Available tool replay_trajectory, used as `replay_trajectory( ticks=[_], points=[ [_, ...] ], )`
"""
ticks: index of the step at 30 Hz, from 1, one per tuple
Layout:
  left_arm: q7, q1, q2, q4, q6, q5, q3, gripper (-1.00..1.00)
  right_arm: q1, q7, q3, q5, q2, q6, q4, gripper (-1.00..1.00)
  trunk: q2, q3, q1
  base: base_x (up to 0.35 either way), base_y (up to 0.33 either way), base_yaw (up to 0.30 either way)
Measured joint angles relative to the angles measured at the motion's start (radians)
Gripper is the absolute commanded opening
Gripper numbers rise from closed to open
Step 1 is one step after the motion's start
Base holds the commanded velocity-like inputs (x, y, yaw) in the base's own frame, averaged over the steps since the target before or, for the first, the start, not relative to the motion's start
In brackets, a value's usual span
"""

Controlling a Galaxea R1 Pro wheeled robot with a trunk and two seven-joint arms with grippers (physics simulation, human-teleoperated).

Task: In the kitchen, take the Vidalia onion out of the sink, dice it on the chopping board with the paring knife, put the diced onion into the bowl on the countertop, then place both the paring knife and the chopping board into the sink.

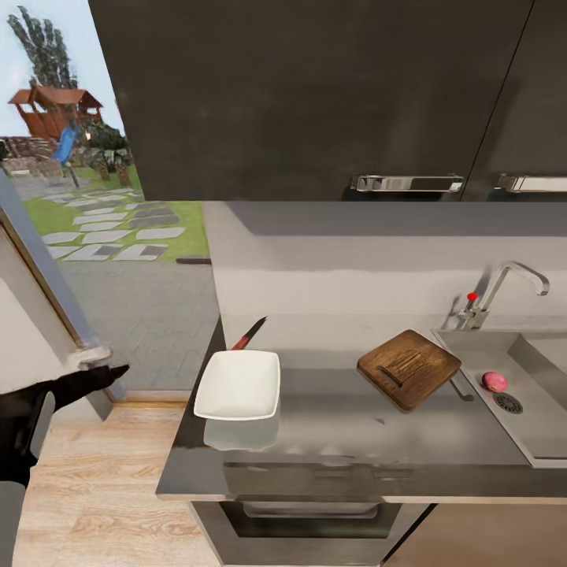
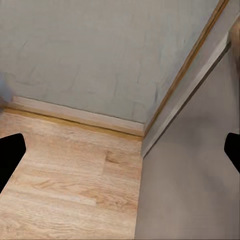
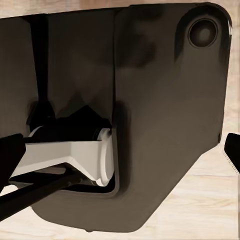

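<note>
Distance is the first hazard: the left gripper hangs beside the doorway over wood floor, well short of the countertop. Its jaws stand spread with nothing between them, and so do those of the right gripper, which faces the robot's own dark base. The bowl lies near the counter's left end with the paring knife just behind it; a careless reach could knock either. The chopping board lies just left of the sink. The onion rests beside the drain and, being round, may roll from a loose pinch.
</note>
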Motion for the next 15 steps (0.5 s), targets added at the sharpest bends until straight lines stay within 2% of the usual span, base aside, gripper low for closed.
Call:
replay_trajectory(
  ticks=[1,2,5,9,11,15],
  points=[
    [0.001,0.007,-0.002,0.040,-0.049,-0.013,0.000,1.00,0.000,0.000,0.000,0.000,-0.001,-0.007,-0.002,1.00,0.000,0.000,0.000,0.000,0.000,0.000],
    [0.002,0.020,-0.019,0.152,-0.192,-0.050,0.000,1.00,0.000,-0.001,0.001,0.002,-0.003,-0.051,-0.004,1.00,0.000,0.000,0.000,0.000,0.000,0.000],
    [0.002,0.025,-0.026,0.258,-0.296,-0.070,-0.002,1.00,0.000,-0.002,0.002,0.004,-0.005,-0.096,-0.006,1.00,0.000,0.000,0.000,0.000,0.000,0.000],
    [0.002,0.030,-0.030,0.451,-0.485,-0.083,-0.005,1.00,0.000,-0.005,0.002,0.005,-0.005,-0.170,-0.008,1.00,0.000,0.000,0.000,0.000,0.000,0.000],
    [0.001,0.031,-0.031,0.521,-0.535,-0.085,-0.006,1.00,0.000,-0.011,0.002,0.005,-0.006,-0.190,-0.012,1.00,0.000,0.000,0.000,0.000,0.000,0.000],
    [0.000,0.034,-0.032,0.604,-0.572,-0.086,-0.006,1.00,0.000,-0.030,0.003,0.005,-0.006,-0.206,-0.023,1.00,0.000,0.000,0.000,0.000,0.000,0.000]
  ],
)
